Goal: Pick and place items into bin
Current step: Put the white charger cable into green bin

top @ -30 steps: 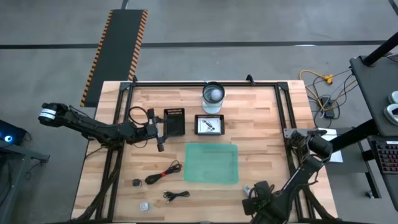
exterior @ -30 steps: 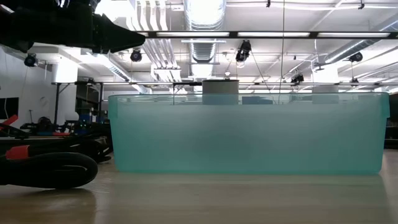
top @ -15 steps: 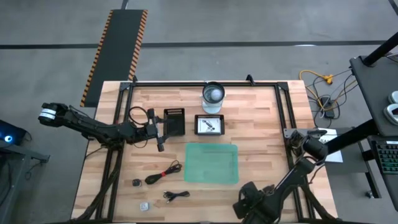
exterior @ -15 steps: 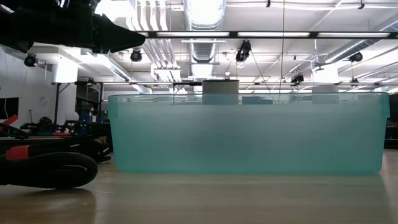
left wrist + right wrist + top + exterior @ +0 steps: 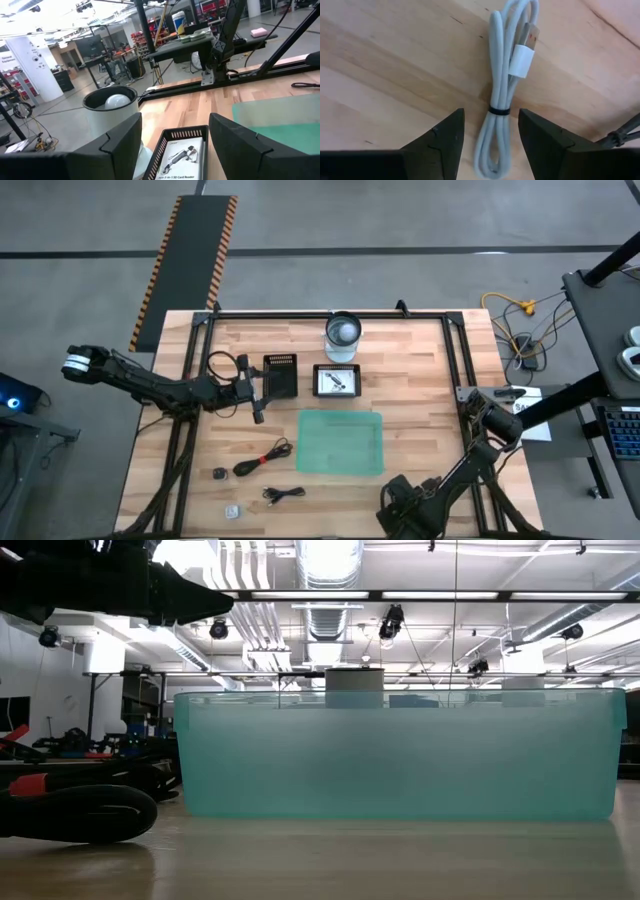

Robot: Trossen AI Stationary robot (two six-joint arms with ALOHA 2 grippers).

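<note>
The whitish bundled cable (image 5: 502, 95), lying on the wooden surface (image 5: 395, 75) near the translucent green plastic bin (image 5: 341, 443), is straddled by the right gripper (image 5: 487, 137)'s open, empty jaws, which should be lowered squarely before closing.

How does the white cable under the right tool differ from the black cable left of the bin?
The white cable is folded into a tight straight bundle, banded by a thin black tie; the black cable is bundled with a red tie and curved. The white one sits at the table's near edge between the right tool's open fingers; the black one lies untouched, with neither tool at it. Both rest on the wooden table, outside the bin.
</note>
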